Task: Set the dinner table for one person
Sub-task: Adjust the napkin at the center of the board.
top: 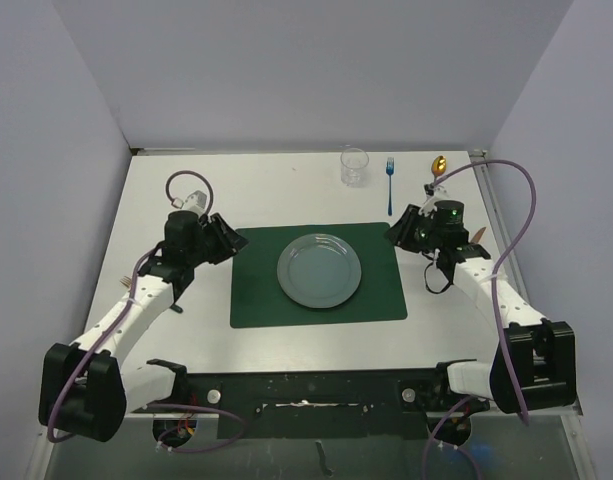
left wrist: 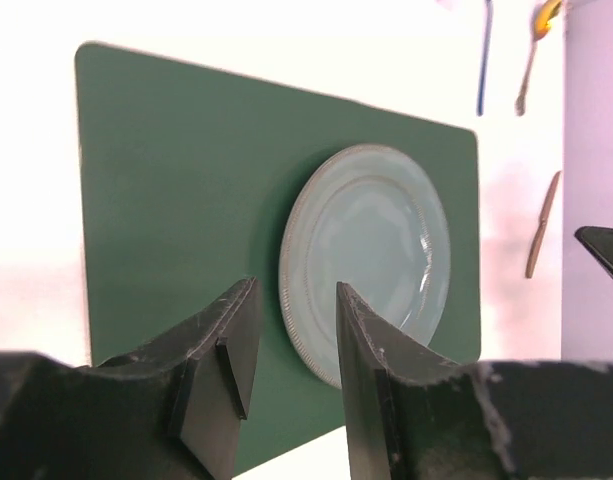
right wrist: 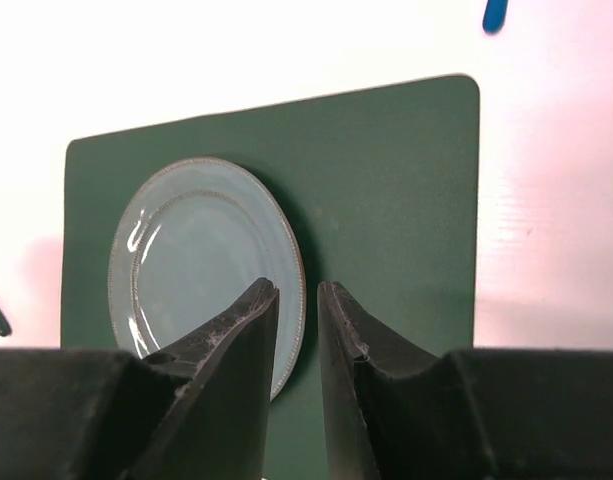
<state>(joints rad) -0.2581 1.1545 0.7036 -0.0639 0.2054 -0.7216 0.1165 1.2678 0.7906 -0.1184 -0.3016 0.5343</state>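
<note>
The dinner table [top: 276, 190] is white and bears a dark green placemat [top: 256, 290] with a pale blue-grey plate [top: 319, 270] on its middle. My left gripper [top: 229, 240] hovers at the mat's left edge, open and empty; in the left wrist view [left wrist: 296, 290] its jaws frame the plate [left wrist: 371, 250]. My right gripper [top: 396, 232] hovers at the mat's far right corner, jaws a narrow gap apart with nothing between; the right wrist view [right wrist: 298, 287] shows the plate rim [right wrist: 201, 250] below them.
A clear glass [top: 354, 165], a blue fork [top: 390, 180] and a gold spoon [top: 439, 165] lie along the far edge. A copper-coloured knife [left wrist: 542, 225] lies right of the mat. Grey walls enclose the table on three sides.
</note>
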